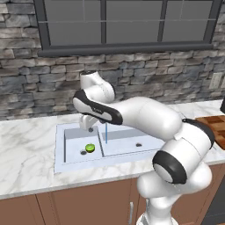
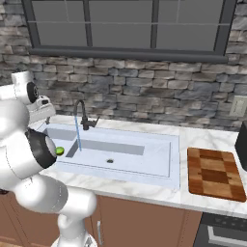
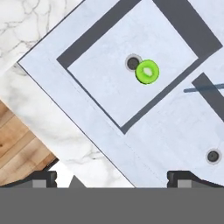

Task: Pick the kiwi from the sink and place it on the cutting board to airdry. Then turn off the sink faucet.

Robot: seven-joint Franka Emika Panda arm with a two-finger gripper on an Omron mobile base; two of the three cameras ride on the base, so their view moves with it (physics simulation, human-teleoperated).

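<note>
The kiwi (image 1: 90,147) (image 2: 60,150) (image 3: 147,71) lies in the smaller basin of the sink (image 1: 59,149) (image 2: 173,159) (image 3: 87,131), touching the drain hole (image 3: 132,63). My gripper (image 1: 89,127) (image 3: 113,178) hangs open above that basin, well clear of the fruit, with nothing between its fingertips (image 3: 183,177). The dark sink faucet (image 2: 83,116) stands behind the sink, and a thin blue stream of water (image 1: 106,134) (image 2: 77,132) (image 3: 205,89) runs from it into the larger basin. The checkered cutting board (image 2: 214,173) (image 1: 215,127) rests on the counter right of the sink.
A dark appliance (image 2: 242,144) stands at the counter's right end, beyond the board. A stone wall with a window runs close behind the sink. The basin divider (image 1: 102,147) separates the kiwi from the water stream. White marble counter (image 1: 26,149) stretches left of the sink.
</note>
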